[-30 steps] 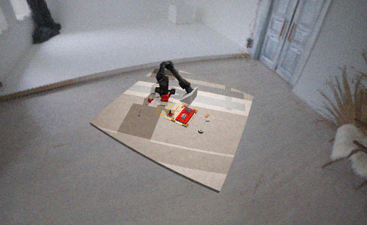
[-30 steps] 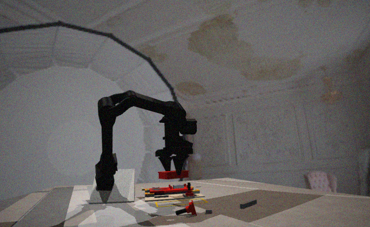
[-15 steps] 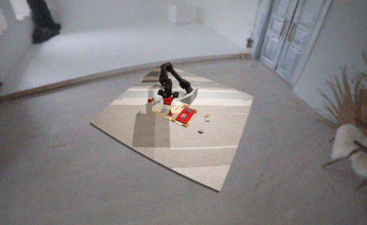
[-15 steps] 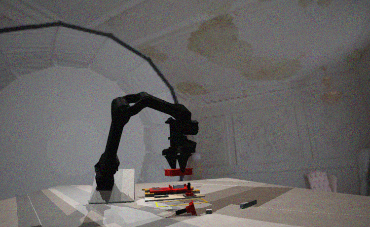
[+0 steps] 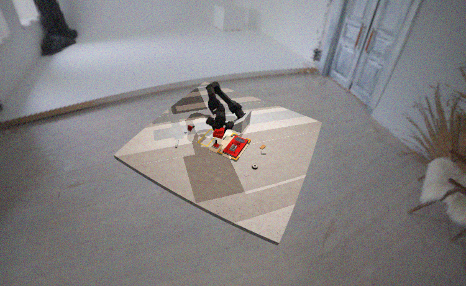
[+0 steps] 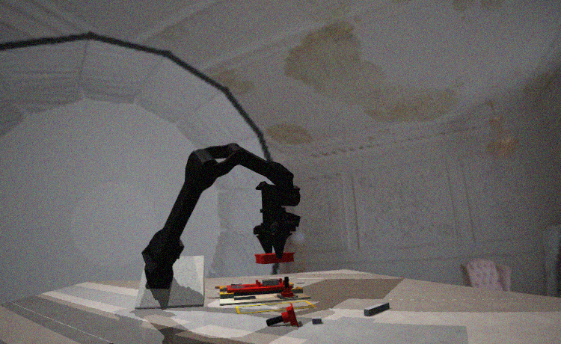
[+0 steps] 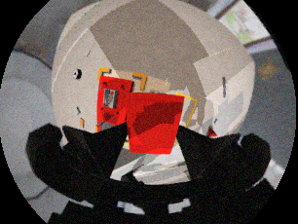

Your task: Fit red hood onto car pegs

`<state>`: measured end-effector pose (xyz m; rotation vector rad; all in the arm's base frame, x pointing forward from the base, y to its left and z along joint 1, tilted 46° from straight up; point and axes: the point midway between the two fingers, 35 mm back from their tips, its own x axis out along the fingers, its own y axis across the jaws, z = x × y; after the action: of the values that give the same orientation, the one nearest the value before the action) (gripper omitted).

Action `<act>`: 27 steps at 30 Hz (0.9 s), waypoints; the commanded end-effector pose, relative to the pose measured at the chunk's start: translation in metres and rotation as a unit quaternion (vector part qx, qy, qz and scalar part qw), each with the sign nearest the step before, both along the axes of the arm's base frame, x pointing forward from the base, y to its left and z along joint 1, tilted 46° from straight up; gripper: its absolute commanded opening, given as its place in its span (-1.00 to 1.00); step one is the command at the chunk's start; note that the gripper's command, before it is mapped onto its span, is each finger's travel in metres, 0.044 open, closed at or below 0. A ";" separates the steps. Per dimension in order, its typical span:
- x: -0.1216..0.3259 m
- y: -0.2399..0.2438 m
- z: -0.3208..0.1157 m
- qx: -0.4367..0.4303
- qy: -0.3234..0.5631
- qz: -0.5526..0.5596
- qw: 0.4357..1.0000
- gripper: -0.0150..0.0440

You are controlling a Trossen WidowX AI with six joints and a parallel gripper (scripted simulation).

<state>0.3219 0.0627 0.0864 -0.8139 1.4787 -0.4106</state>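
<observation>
Jaws (image 5: 219, 128) (image 6: 274, 255) grip hood (image 5: 218, 132) (image 6: 274, 258) (image 7: 155, 124) w/ red-black pc (image 5: 215, 144) (image 6: 286, 288) standing nr chassis (image 5: 236, 146) (image 6: 255, 287) (image 7: 110, 103).

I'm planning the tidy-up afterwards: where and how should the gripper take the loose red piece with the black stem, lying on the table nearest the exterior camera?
I'd grip the black stem, coming from above with a finger on each side. The stem is narrow and sticks out from the wider red head, leaning low, so its sides look easier to pinch.
</observation>
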 end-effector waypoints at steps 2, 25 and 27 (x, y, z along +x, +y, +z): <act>0.005 0.022 -0.022 0.007 -0.011 -0.011 1.000 -0.49; 0.003 0.086 -0.093 0.008 -0.072 -0.082 0.994 -0.49; 0.003 0.086 -0.093 0.008 -0.072 -0.082 0.994 -0.49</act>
<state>0.3254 0.1427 -0.0012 -0.6560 1.4216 -0.5561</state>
